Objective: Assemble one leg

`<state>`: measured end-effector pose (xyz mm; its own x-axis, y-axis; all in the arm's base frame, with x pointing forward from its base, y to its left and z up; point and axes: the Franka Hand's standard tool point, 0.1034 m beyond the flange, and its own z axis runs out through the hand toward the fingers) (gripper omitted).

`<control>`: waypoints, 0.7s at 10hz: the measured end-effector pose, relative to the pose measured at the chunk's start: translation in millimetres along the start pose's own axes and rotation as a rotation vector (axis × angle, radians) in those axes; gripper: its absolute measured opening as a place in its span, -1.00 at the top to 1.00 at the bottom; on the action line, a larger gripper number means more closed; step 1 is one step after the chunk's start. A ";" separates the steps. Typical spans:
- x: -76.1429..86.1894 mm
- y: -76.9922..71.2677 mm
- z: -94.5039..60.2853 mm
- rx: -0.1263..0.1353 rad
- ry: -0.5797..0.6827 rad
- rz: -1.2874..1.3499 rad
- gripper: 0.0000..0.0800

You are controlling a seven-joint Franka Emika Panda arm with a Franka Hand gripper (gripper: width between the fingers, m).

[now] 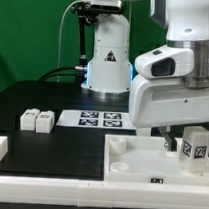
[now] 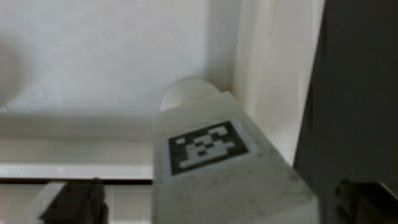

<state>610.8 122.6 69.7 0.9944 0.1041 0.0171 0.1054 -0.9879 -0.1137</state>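
Note:
The leg (image 2: 217,150), a white stubby block with a square marker tag, stands between my two fingers over the large white panel (image 2: 89,60). My gripper (image 2: 222,202) straddles it. One finger (image 2: 80,203) is clearly apart from the leg and the other (image 2: 365,200) is close beside it. In the exterior view the gripper (image 1: 186,144) is low over the panel (image 1: 139,163) at the right, with the tagged leg (image 1: 197,149) at its fingers. Two more legs (image 1: 37,118) lie at the left.
The marker board (image 1: 100,118) lies in the middle, in front of the arm's base. A white rail (image 1: 1,151) sits at the front left and another runs along the front edge. The robot's base (image 1: 107,63) stands at the back.

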 end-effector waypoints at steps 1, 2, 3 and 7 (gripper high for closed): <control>-0.2 0.0 0.3 0.000 -0.001 0.005 -0.34; -0.2 0.2 0.4 0.000 -0.001 0.005 0.02; -0.1 0.8 0.3 -0.001 -0.001 0.006 0.02; 0.1 3.4 0.6 0.007 0.000 0.238 0.27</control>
<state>611.2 119.4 68.7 0.9912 -0.1318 -0.0108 -0.1322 -0.9837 -0.1217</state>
